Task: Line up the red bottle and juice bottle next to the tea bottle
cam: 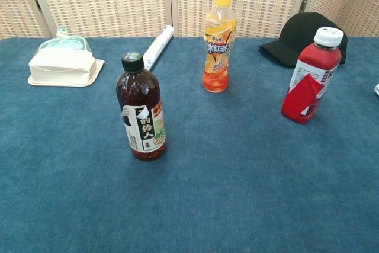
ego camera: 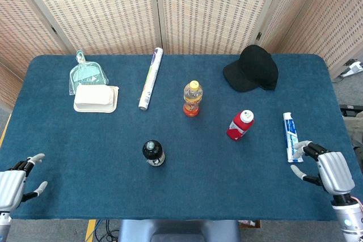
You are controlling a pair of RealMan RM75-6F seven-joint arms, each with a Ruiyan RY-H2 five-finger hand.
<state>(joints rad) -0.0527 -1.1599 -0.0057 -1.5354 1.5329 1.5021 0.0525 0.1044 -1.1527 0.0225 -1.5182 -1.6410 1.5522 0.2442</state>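
At the near-left corner of the blue table (ego camera: 68, 179) the left hand (ego camera: 16, 182) hovers at the edge, fingers apart and holding nothing. Further back on that side lie a teal dustpan (ego camera: 86, 75), a white foam box (ego camera: 95, 98) and a rolled poster (ego camera: 151, 79), none of them part of the job.

The tea bottle (ego camera: 153, 153) stands upright near the front, a little left of centre — the anchor of the row. Beyond it and slightly right stands the juice bottle (ego camera: 192, 98), also upright, well apart from the tea. Further right, and between the two in depth, is the red bottle (ego camera: 240, 124), upright too, though the wide view makes it seem to lean.

A black cap (ego camera: 252, 68) sits at the back right, and a toothpaste tube (ego camera: 290, 135) lies lengthwise just ahead of the right hand (ego camera: 324, 168), which is likewise empty with fingers spread.

The relation that matters: the red bottle lies forward and to the left of the right hand, far nearer it than the left hand — so the right arm looks the likelier one to begin, bringing the bottle leftward towards the tea.
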